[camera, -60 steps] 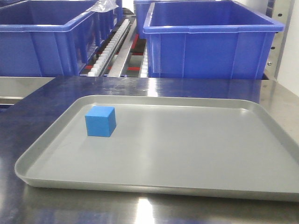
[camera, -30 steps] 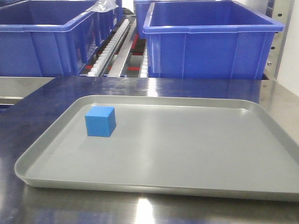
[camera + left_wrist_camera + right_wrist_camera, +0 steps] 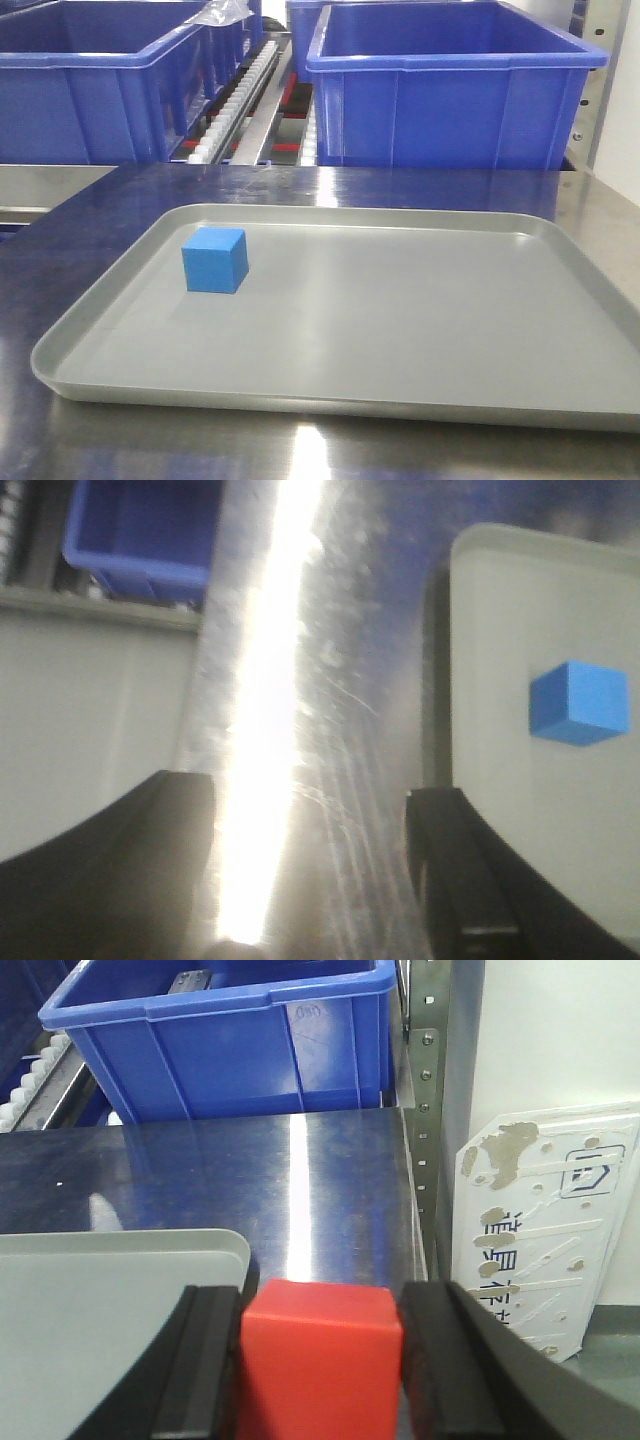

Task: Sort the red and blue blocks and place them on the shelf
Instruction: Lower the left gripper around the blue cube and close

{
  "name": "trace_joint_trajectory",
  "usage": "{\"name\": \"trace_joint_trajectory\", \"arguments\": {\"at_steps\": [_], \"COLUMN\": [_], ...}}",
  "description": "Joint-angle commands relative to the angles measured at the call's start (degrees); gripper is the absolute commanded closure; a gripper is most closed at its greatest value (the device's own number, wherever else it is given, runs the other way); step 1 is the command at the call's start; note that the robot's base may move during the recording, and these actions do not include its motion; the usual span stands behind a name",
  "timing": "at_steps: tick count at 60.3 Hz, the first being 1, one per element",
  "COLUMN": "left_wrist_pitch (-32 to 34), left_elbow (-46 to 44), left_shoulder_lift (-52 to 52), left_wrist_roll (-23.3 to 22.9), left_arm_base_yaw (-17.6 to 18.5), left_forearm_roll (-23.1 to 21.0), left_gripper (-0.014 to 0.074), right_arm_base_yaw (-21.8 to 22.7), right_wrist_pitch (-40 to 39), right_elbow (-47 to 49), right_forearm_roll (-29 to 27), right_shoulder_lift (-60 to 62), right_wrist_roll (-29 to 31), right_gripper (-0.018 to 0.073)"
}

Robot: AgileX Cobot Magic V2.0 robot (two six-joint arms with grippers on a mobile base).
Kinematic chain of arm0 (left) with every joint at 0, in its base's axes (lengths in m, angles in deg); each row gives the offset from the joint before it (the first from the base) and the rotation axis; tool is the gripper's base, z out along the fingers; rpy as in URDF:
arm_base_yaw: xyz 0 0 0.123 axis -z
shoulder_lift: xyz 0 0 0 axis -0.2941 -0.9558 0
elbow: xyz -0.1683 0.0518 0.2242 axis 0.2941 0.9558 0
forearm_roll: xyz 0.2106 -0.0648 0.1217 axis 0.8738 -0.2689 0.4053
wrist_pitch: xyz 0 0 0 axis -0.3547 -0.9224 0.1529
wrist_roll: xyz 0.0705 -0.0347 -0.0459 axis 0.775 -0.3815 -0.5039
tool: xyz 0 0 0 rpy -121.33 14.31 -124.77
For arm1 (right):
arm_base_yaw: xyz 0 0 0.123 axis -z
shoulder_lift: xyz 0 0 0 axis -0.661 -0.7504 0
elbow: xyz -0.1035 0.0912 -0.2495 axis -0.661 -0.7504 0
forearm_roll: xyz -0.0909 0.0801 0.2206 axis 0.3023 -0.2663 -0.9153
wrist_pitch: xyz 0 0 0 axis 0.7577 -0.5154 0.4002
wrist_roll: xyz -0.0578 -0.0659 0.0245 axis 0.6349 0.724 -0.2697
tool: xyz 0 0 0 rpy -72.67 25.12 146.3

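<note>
The grey tray [image 3: 100,320] lies flat on the steel surface [image 3: 330,185], its raised rim rounded at the corners. A strip of bare steel shows between its far edge and the shelf's two big dark-blue bins [image 3: 450,100], and a white roller track [image 3: 235,100] runs between those bins. The blue block [image 3: 214,260] sits flat in the tray's far-left part, near the left and far rims but touching neither, and the rest of the tray floor is open. As a cube it has no long axis; one face is turned almost squarely to the front camera and a sliver of its right side shows. The left gripper [image 3: 310,870] is spread wide with nothing between its fingers, over the steel just beside the tray's rim. The right gripper [image 3: 320,1335] is clamped on the red block [image 3: 318,1385], its fingers flat against opposite faces, just off a tray corner. Bare steel lies ahead of it up to a bin, and the shelf upright [image 3: 425,1110] stands to its right.
</note>
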Motion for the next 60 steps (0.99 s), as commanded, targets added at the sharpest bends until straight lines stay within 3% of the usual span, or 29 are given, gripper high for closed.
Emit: {"name": "trace_joint_trajectory", "arguments": {"at_steps": [1, 14, 29, 60], "left_wrist_pitch": [2.46, -0.59, -2.26, -0.13], "left_elbow": [-4.19, -14.53, -24.54, -29.66], "left_shoulder_lift": [-2.37, -12.27, -23.28, -34.72], "left_wrist_roll": [0.33, 0.33, 0.33, -1.49], "left_arm_base_yaw": [2.45, 8.92, 13.65, 19.3], "left_forearm_roll": [-2.82, -3.0, -3.09, -3.36], "left_gripper": [0.0096, 0.0096, 0.0096, 0.0096], "right_arm_base_yaw": [0.46, 0.46, 0.46, 0.46], "right_wrist_pitch": [-5.2, -5.2, -5.2, -5.2], "right_elbow": [1.64, 1.64, 1.64, 1.64], "right_forearm_roll": [0.66, 0.66, 0.66, 0.66], "right_shoulder_lift": [-0.12, -0.12, -0.12, -0.12], "right_wrist_roll": [0.07, 0.07, 0.07, 0.07], "right_gripper": [0.0508, 0.0508, 0.0508, 0.0508]}}
